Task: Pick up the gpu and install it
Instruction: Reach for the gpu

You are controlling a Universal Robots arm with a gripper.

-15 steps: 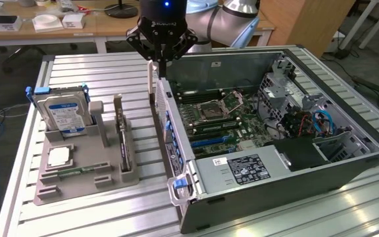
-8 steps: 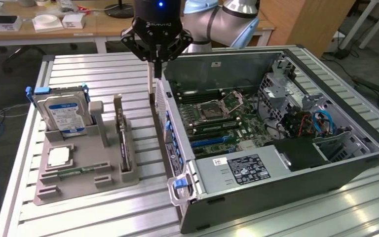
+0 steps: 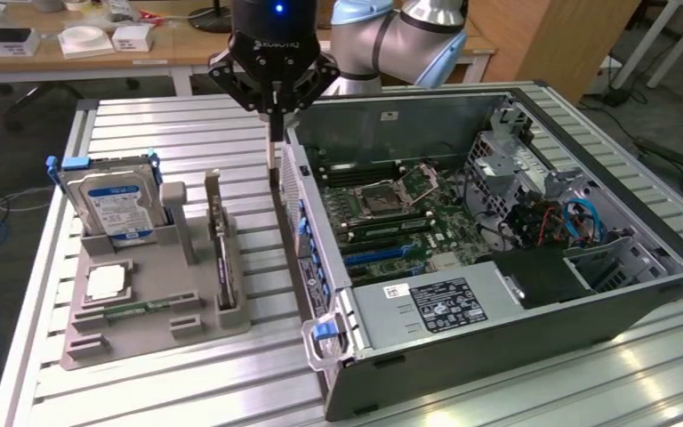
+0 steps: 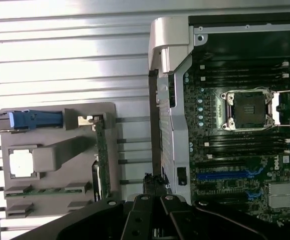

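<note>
Holds the gripper [image 3: 274, 133] clenched, nothing seen in it, over the desk [image 3: 164, 124] just beside the open case [image 3: 496, 356], at its wall on the exterior view's left. Finds the gpu [image 3: 220, 245] standing on edge in the grey holder [image 3: 140, 329], farther left in that view, near the hard drive [image 3: 110, 200].

The gpu [image 3: 221, 258] — a thin dark card — stands on edge, slotted in the gray holder [image 3: 140, 331].

Upright hard drive [image 3: 110, 205] in grey holder [image 3: 140, 334]
</note>
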